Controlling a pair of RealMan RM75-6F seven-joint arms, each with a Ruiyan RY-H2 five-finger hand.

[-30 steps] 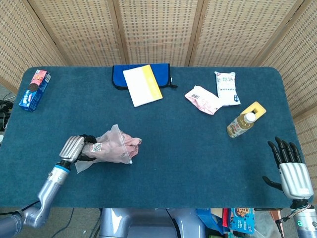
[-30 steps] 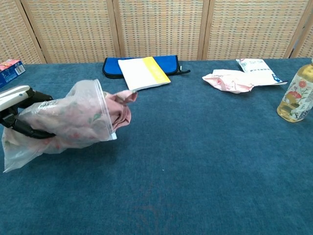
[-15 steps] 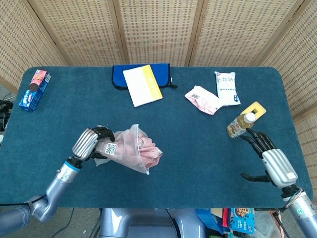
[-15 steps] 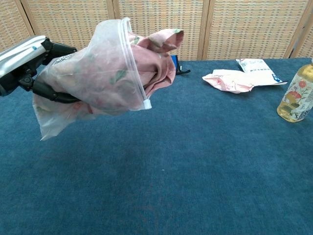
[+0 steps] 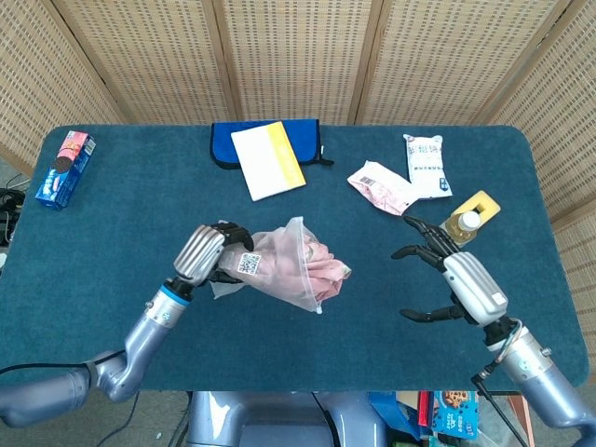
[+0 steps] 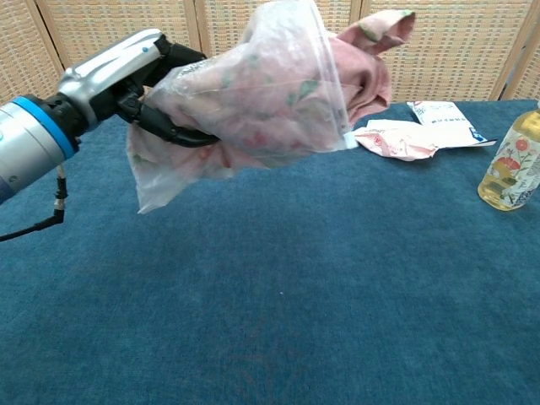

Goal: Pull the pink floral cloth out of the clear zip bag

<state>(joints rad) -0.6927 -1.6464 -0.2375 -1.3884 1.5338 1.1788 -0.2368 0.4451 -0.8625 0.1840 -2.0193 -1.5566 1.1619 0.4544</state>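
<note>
Overhead, the blue table (image 5: 112, 233) stands before woven wicker screens (image 5: 298, 56). Left hand (image 5: 207, 258) grips the clear zip bag (image 5: 279, 270) aloft, pink floral cloth (image 5: 326, 265) protruding. Right hand (image 5: 453, 279) hovers empty, fingers spread, beside the bottle (image 5: 456, 228).

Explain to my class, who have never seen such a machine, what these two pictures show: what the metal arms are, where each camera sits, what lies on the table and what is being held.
This is a robot with two arms, each ending in a mechanical hand. One picture looks down from its head, the other looks forward from its chest.

The left hand holds a clear zip bag in the air, with a pink floral cloth poking from its open end. The right hand is open, fingers spread, facing the bag.

On the blue table lie a blue pouch under a white-and-yellow booklet, a biscuit box, two snack packets and a drink bottle.
</note>
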